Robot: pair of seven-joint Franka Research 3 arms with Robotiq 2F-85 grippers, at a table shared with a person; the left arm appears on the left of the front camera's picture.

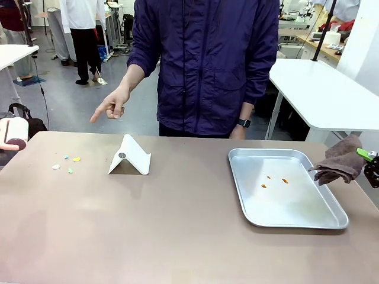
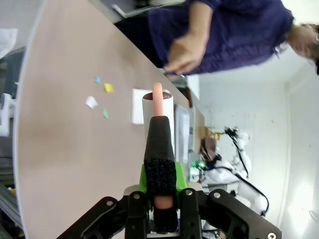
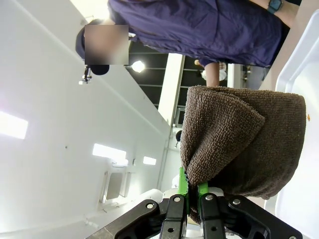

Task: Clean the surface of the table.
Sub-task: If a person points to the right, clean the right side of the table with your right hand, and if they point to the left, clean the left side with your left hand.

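Note:
The brownish table (image 1: 177,225) carries a few small coloured scraps (image 1: 66,163) near its far left, also seen in the left wrist view as scraps (image 2: 99,94). My left gripper (image 2: 159,164) is shut on the pink handle of a white lint roller (image 2: 157,107), which shows at the left edge as the roller (image 1: 15,132), held above the table. My right gripper (image 1: 371,163) at the right edge is shut on a brown cloth (image 1: 340,160), held just right of the tray; the cloth (image 3: 244,139) hangs from the gripper (image 3: 192,194).
A shiny metal tray (image 1: 320,222) with a few orange crumbs (image 1: 275,180) lies at the right. A white folded stand (image 1: 130,157) sits left of centre. The person's hand (image 1: 111,106) points down toward the scraps from the far side.

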